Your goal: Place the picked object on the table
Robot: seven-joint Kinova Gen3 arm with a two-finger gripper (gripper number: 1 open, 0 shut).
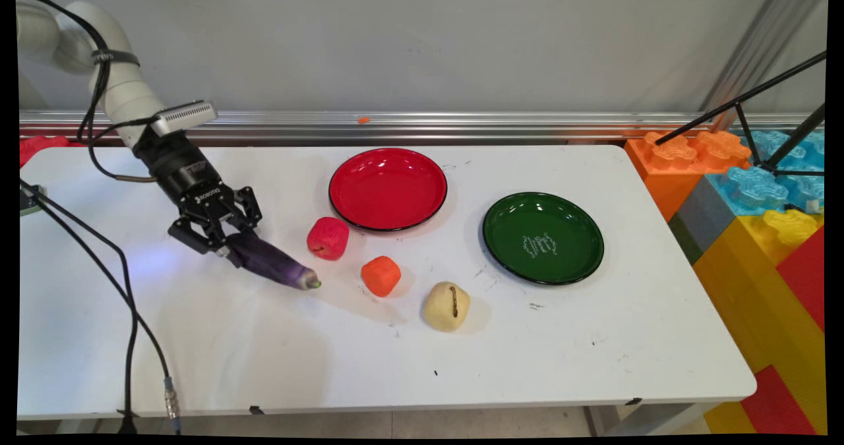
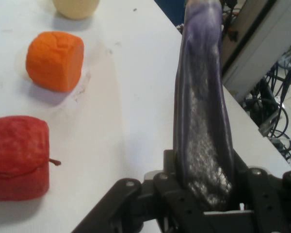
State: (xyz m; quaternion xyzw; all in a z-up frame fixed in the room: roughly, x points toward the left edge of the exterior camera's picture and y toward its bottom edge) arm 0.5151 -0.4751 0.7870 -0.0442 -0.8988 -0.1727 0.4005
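Note:
My gripper [image 1: 227,244] is shut on the thick end of a purple eggplant [image 1: 271,266], which slants down to the right with its green tip close to the table. In the hand view the eggplant [image 2: 201,97] runs up from between the jaws. A red apple [image 1: 328,238] lies just right of it, an orange fruit [image 1: 380,275] further right, and a pale yellow fruit with a brown stem [image 1: 446,306] beyond that. The hand view has the red apple [image 2: 17,158] at the left, the orange fruit [image 2: 54,60] above it and the pale fruit [image 2: 76,7] at the top edge.
A red plate [image 1: 388,188] sits at the back middle of the white table [image 1: 330,366], a green plate [image 1: 542,237] to its right. Large coloured toy blocks [image 1: 758,221] stand off the table's right end. Black cables [image 1: 125,287] hang at the left.

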